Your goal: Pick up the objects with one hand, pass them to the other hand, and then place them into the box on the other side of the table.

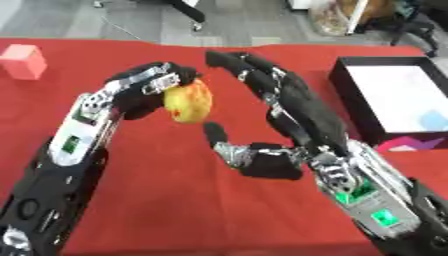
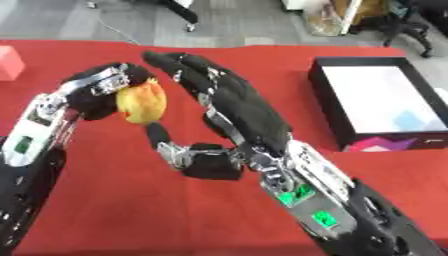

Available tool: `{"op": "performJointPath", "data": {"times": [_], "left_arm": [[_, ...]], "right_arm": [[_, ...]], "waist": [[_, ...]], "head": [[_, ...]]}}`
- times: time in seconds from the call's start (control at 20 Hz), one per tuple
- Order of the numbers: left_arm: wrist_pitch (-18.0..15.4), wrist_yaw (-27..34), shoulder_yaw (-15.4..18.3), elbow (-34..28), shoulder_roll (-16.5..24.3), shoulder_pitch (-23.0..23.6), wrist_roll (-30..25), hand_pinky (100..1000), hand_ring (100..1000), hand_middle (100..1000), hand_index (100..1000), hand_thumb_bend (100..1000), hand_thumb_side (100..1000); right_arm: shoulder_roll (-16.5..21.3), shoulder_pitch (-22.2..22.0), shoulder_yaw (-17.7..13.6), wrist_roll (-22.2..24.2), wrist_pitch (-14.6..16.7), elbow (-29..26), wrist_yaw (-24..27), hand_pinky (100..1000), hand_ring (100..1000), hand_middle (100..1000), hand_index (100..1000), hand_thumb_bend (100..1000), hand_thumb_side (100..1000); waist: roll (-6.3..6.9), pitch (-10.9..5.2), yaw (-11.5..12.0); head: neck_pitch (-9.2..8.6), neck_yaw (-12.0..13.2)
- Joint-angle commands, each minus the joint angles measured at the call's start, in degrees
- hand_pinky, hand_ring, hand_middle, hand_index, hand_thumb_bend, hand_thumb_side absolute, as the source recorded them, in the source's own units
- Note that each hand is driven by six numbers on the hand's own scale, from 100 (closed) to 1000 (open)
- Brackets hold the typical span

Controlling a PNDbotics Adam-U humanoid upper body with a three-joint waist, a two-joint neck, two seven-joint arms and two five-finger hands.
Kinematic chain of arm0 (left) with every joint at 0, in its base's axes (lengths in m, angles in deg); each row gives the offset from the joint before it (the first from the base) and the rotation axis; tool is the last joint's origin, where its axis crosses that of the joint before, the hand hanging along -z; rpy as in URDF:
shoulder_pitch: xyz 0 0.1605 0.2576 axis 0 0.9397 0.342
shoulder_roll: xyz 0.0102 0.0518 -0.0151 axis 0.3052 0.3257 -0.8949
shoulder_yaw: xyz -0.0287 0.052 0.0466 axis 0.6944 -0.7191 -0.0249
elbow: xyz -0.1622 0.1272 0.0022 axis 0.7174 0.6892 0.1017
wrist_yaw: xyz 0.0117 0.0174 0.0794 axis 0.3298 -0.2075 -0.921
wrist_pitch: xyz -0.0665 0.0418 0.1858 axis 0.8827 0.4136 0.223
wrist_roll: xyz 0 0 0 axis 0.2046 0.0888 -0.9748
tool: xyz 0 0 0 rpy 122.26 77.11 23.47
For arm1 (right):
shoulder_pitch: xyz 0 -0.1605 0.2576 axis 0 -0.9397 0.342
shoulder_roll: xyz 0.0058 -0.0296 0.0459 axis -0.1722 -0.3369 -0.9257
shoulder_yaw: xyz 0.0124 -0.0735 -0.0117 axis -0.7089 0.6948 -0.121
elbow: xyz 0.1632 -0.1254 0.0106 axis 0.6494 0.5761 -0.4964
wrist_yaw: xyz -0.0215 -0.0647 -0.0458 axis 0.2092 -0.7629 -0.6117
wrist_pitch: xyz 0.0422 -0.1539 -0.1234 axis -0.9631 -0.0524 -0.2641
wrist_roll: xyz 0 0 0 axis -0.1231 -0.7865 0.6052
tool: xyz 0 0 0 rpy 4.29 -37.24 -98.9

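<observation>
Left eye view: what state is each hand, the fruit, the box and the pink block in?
Left hand: curled round the fruit, holding it above the cloth.
Fruit: held, lifted.
Right hand: open, fingers extended beside the fruit.
Box: open-topped, on the right.
Pink block: resting far left.

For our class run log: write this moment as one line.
left hand: shut on yellow-red fruit | right hand: open beside fruit | box: right side | stage: handover

Yellow-orange round fruit (image 1: 189, 101), red patch, held above red table. Black box (image 1: 352, 97), white inside, far right.
</observation>
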Motion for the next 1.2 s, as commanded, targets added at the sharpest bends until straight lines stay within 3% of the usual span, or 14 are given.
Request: {"op": "performJointPath", "data": {"times": [0.05,0.25,0.35,0.45,0.5,0.55,0.6,0.65,0.95,1.2], "left_arm": [[0.19,0.77,-0.47,-0.82,0.13,-1.89,-0.49,536,372,288,393,100,700],[0.34,1.45,-1.29,-0.96,0.19,-2.81,-0.91,536,373,288,393,100,696],[0.21,1.56,-1.83,-0.93,0.36,-3.3,-1.26,536,373,287,392,100,693],[-0.03,1.54,-2.29,-0.79,0.66,-3.71,-1.61,537,373,287,392,100,692],[-0.19,1.49,-2.5,-0.68,0.82,-3.9,-1.77,536,374,287,392,100,691],[-0.36,1.45,-2.68,-0.53,0.95,-4.1,-1.93,536,374,287,392,100,691],[-0.55,1.39,-2.83,-0.4,1.11,-4.33,-2.04,537,374,287,392,100,686],[-0.8,1.32,-3.01,-0.26,1.31,-4.62,-2.14,537,374,287,392,100,685],[-2.22,1.13,-4.19,0.35,1.78,-5.78,-2.97,537,375,287,391,100,678],[-2.76,1.19,-3.94,0.4,2.0,-5.98,-2.93,537,375,287,391,100,668]], "right_arm": [[1.56,1.05,-0.02,-1.48,0.28,-1.21,-0.45,759,868,840,943,188,304],[2.58,1.56,0.46,-4.34,-0.13,-1.21,-1.19,756,859,828,912,196,289],[3.2,1.8,0.71,-6.14,-0.8,-1.21,-1.51,713,814,784,871,195,283],[3.7,1.91,0.91,-7.44,-1.54,-1.21,-1.87,611,741,705,800,190,277],[3.84,1.95,0.91,-7.94,-2.03,-1.21,-2.02,516,676,628,734,175,262],[3.95,2.02,0.83,-8.48,-2.62,-1.21,-2.19,498,661,603,715,171,257],[4.09,2.07,0.82,-8.86,-3.0,-1.21,-2.53,431,605,519,651,166,250],[4.27,2.06,0.99,-8.74,-3.22,-1.21,-3.17,417,596,506,638,168,253],[4.6,1.96,2.12,-3.26,-3.07,-1.21,-6.35,431,604,503,631,179,259],[4.64,1.55,2.66,1.42,-2.29,-1.21,-7.05,514,696,585,700,197,292]], "waist": [[0.2,-0.79,0.14],[0.2,-0.77,0.36],[0.21,-0.72,0.46],[0.2,-0.69,0.5],[0.2,-0.67,0.51],[0.2,-0.66,0.52],[0.21,-0.65,0.54],[0.23,-0.64,0.56],[0.31,-0.63,0.62],[0.29,-0.67,0.62]], "head": [[-0.16,-0.04],[-0.16,-0.23],[-0.16,-0.28],[-0.16,-0.32],[-0.16,-0.33],[-0.16,-0.33],[-0.16,-0.32],[-0.16,-0.32],[-0.16,-0.56],[-0.16,-0.68]]}}
